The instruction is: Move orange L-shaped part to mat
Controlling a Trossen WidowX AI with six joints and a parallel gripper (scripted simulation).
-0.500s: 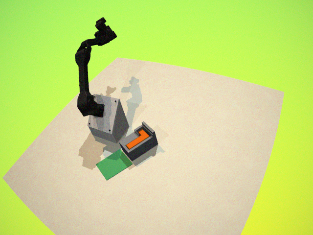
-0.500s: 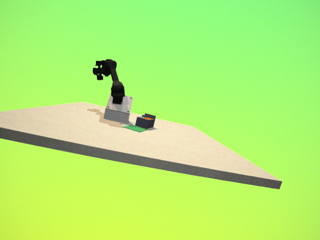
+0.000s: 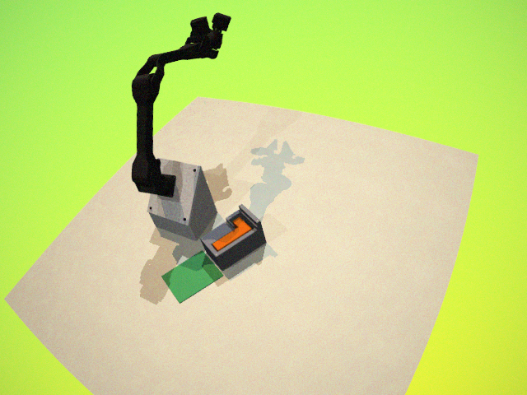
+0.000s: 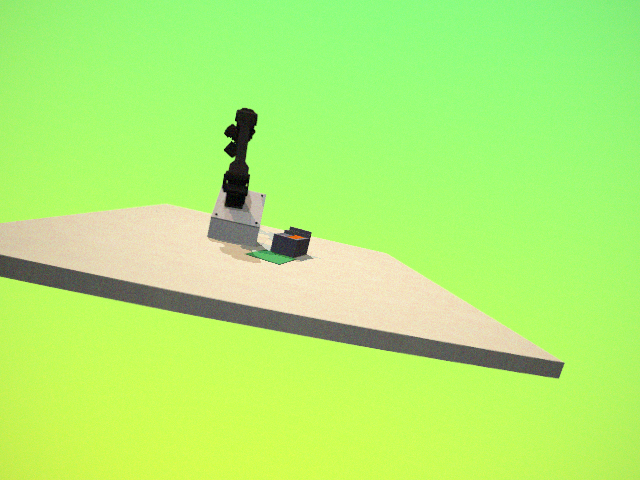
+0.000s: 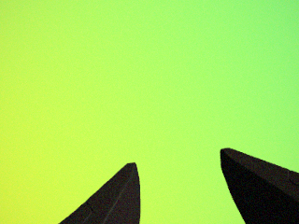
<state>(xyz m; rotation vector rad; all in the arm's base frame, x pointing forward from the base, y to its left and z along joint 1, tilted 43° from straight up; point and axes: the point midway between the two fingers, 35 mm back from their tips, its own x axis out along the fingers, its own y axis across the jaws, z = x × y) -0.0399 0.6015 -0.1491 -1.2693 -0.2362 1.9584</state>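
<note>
The orange L-shaped part (image 3: pixel 231 235) (image 4: pixel 296 237) lies flush in the pocket of the grey tray (image 3: pixel 242 251) (image 4: pixel 288 245). Its L-shaped end is at the far side, by the tray's raised back wall. The green mat (image 3: pixel 191 278) (image 4: pixel 268 256) lies flat against the tray's near left side. My gripper (image 3: pixel 210 21) (image 4: pixel 229 140) (image 5: pixel 178 164) is high in the air, far above the table and behind the tray, and points at the empty background. Its fingers stand partly apart with nothing between them.
The arm stands on a grey pedestal (image 3: pixel 180 204) (image 4: pixel 235 223) just behind the tray and the mat. The beige table (image 3: pixel 340 255) (image 4: pixel 361 299) stretches wide to the right and front.
</note>
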